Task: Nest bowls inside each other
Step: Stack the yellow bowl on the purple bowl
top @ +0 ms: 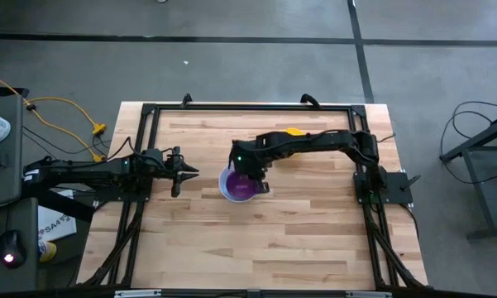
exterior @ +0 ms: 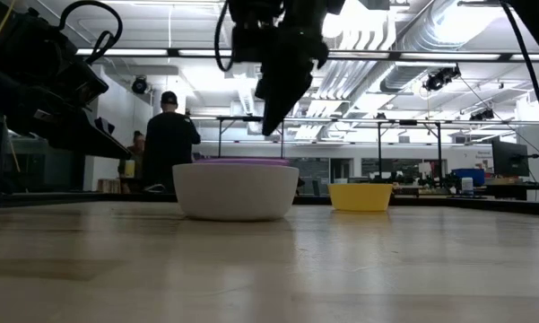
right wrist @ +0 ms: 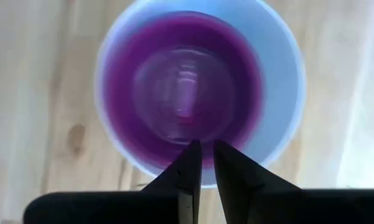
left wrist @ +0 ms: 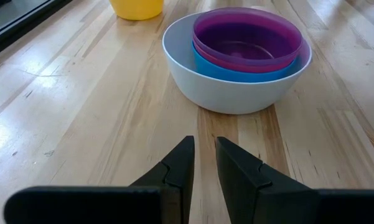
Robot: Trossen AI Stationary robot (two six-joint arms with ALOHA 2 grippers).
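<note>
A white bowl (left wrist: pixel 236 93) sits on its base on the wooden table, mid-table. Inside it nest a blue bowl (left wrist: pixel 236 73) and, on top, a purple bowl (left wrist: pixel 247 37), with a reddish rim (left wrist: pixel 202 55) between them. A yellow bowl (top: pixel 293 131) stands alone nearer the far edge. My right gripper (exterior: pixel 271 130) hangs over the stack's far rim, pointing steeply down, clear of the purple rim (exterior: pixel 242 161); its fingers (right wrist: pixel 190 158) show a narrow empty gap. My left gripper (left wrist: pixel 204 146) waits to the stack's left, slightly open and empty.
A black frame (top: pixel 248 108) runs round the tabletop edges. Bare wood lies near and to the right of the stack (top: pixel 241 185). Beyond the table a person (exterior: pixel 170 135) stands in the room, back turned.
</note>
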